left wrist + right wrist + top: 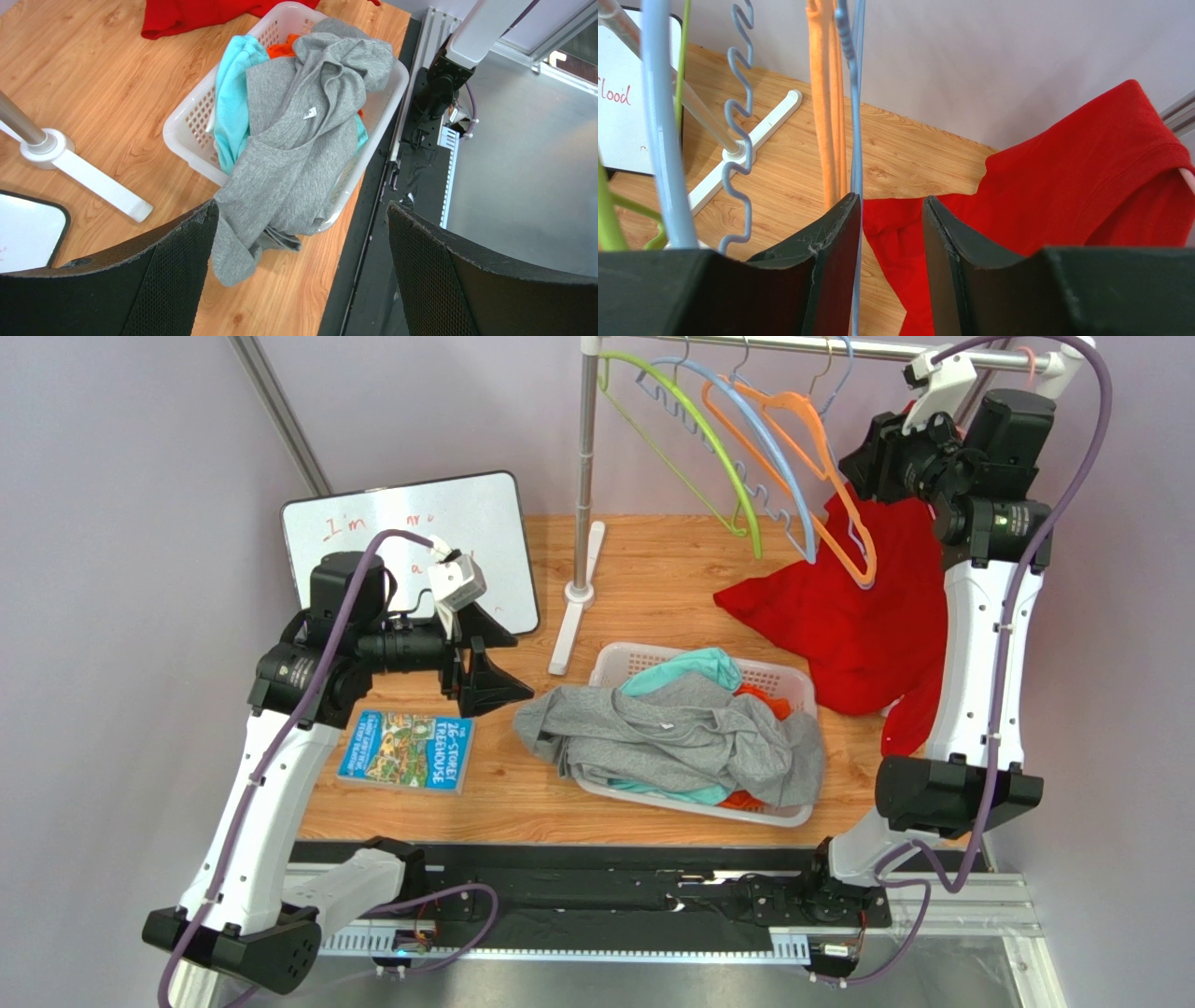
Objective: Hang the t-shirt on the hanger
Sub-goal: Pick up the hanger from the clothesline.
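The grey t-shirt (pixel 673 735) lies crumpled over the white basket (pixel 613 667), one end spilling onto the wood; its white neck label shows in the left wrist view (pixel 309 114). My left gripper (pixel 491 672) hovers left of the basket, open wide and empty (pixel 302 210). My right gripper (pixel 859 465) is up at the rail among the hangers. The thin periwinkle hanger (pixel 856 126) runs down between its jaws, against the inner face of the left finger (pixel 840 238). The jaws stand partly apart, with a gap to the right finger.
Green, thick light-blue and orange hangers (pixel 786 434) hang on the rack (pixel 585 462). A red t-shirt (pixel 856 616) droops at the right. A teal garment (pixel 687 672) lies in the basket. A whiteboard (pixel 407 532) and a book (pixel 407 749) sit at the left.
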{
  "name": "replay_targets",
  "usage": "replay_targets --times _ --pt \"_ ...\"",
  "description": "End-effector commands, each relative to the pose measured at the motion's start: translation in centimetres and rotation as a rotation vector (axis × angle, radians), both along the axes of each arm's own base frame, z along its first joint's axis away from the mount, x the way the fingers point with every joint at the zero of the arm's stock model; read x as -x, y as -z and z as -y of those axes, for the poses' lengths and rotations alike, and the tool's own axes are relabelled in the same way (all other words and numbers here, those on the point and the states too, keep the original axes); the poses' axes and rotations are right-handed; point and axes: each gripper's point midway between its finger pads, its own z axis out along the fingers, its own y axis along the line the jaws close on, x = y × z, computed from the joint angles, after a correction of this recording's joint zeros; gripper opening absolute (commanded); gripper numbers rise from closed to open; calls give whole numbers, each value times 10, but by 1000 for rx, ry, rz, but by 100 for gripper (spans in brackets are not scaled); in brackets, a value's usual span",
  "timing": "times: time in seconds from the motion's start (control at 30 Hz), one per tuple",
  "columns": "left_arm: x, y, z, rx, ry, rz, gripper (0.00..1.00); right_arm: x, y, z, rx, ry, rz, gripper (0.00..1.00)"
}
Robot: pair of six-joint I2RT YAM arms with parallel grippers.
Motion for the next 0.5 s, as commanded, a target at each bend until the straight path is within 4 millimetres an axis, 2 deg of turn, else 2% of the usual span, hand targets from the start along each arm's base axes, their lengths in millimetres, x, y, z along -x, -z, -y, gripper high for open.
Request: replay_targets --times 0.0,0.23,0.47 --pt "-4 -10 1 17 6 44 93 -14 3 3 35 -4 23 41" --pt "-7 -3 1 1 4 38 94 -16 11 -6 40 -39 6 44" --pt "-6 7 1 -5 6 8 94 -12 8 -18 33 -71 11 49"
